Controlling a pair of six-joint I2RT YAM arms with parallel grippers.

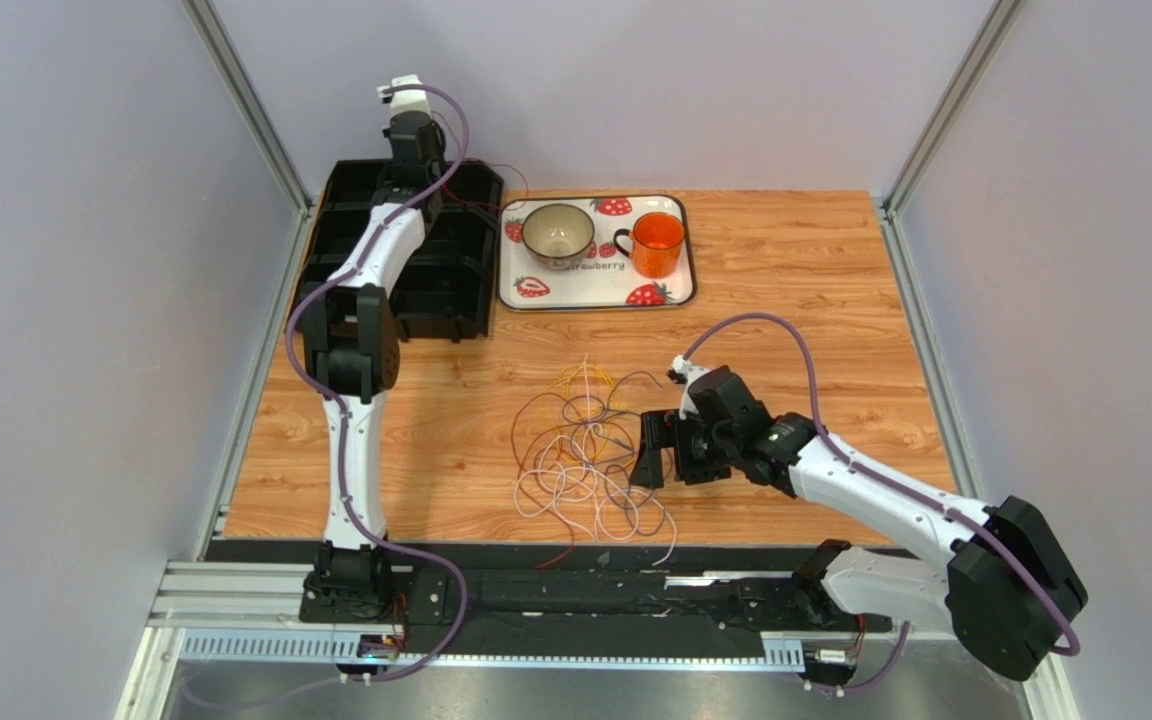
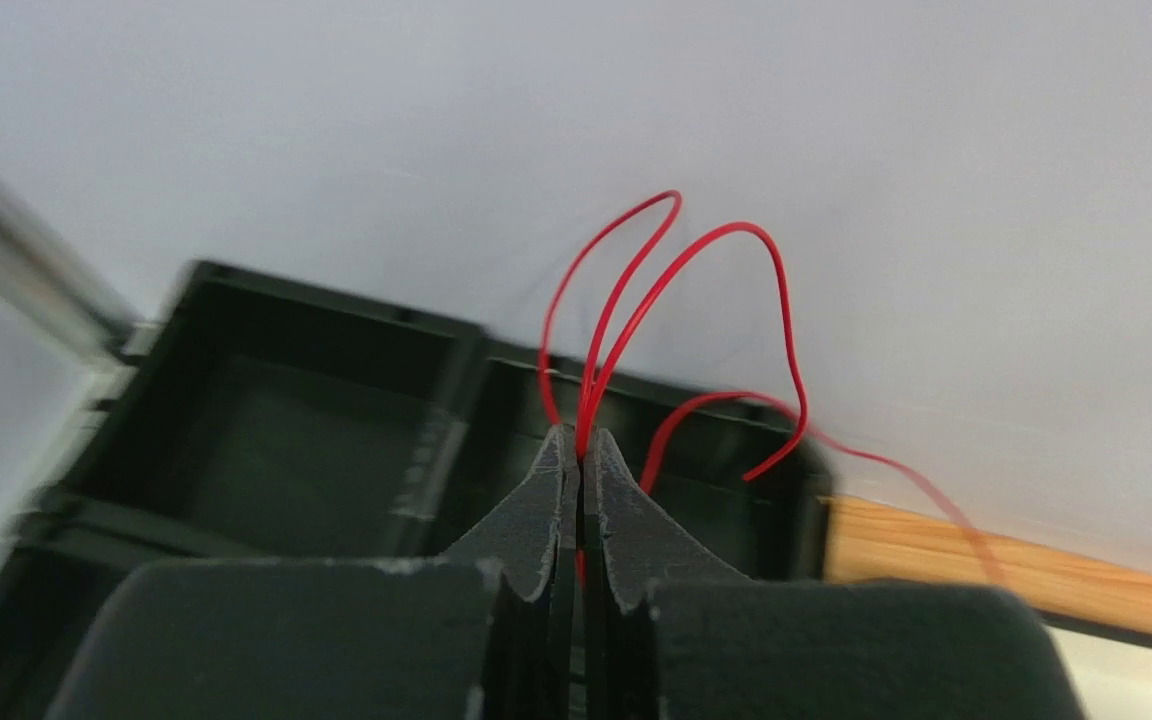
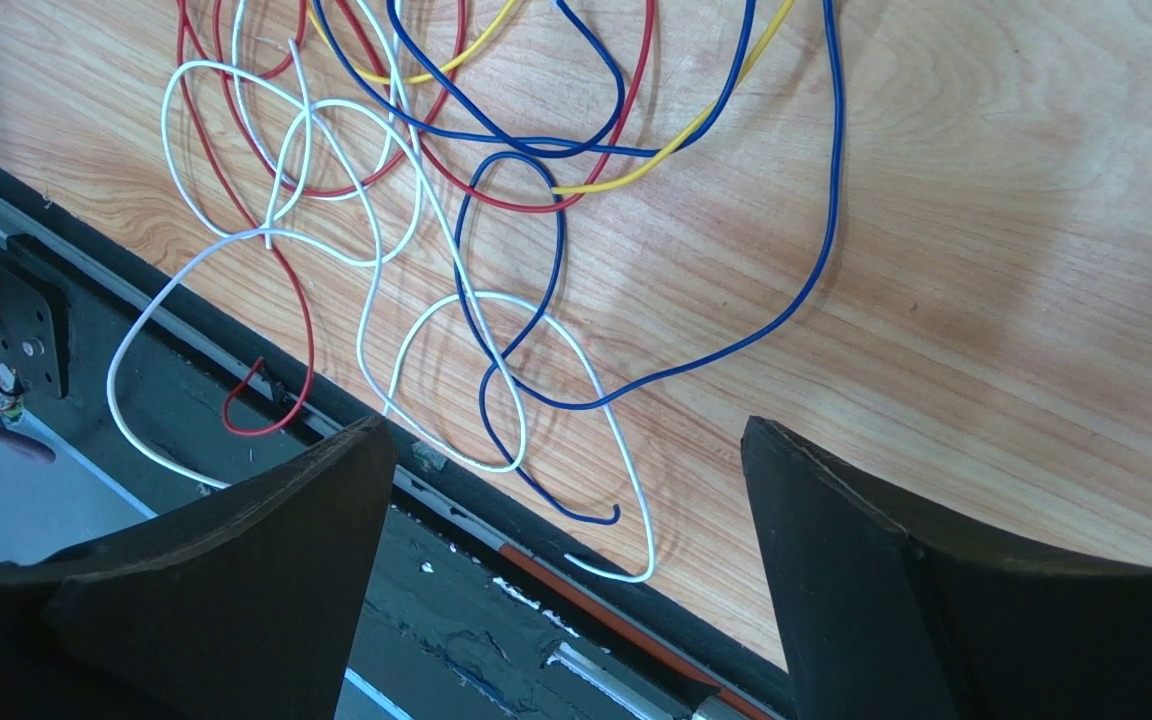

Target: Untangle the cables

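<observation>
Left gripper: jaws pressed flat together and pinching a thin red wire strand. The strand comes out from between the tips and rises in two or three narrow loops against the pale back wall, with one end curling down to the right. A fainter red line trails off over the wood, too blurred to follow. This gripper sits at the far left corner, above the black plastic compartment bin, and open cells of the bin fill the left wrist view below the fingers. Right gripper: jaws spread wide with nothing between them, over the near edge of the wooden table. In the overhead view it sits just beside the right side of the loose pile of thin coloured cables, fingers turned toward it. The pile lies mid-table toward the near edge, well apart from the bin. Seen from the right wrist, a long blue strand sweeps a wide arc across the wood and crosses white loops, red loops and a yellow strand. The strands overlap and are not sorted. One white loop and a short red bend hang past the table edge onto the black rail at the front. At the far side, right of the bin, is a white rectangular tray with strawberry print. It holds a pale round bowl and an orange translucent mug, side by side.
</observation>
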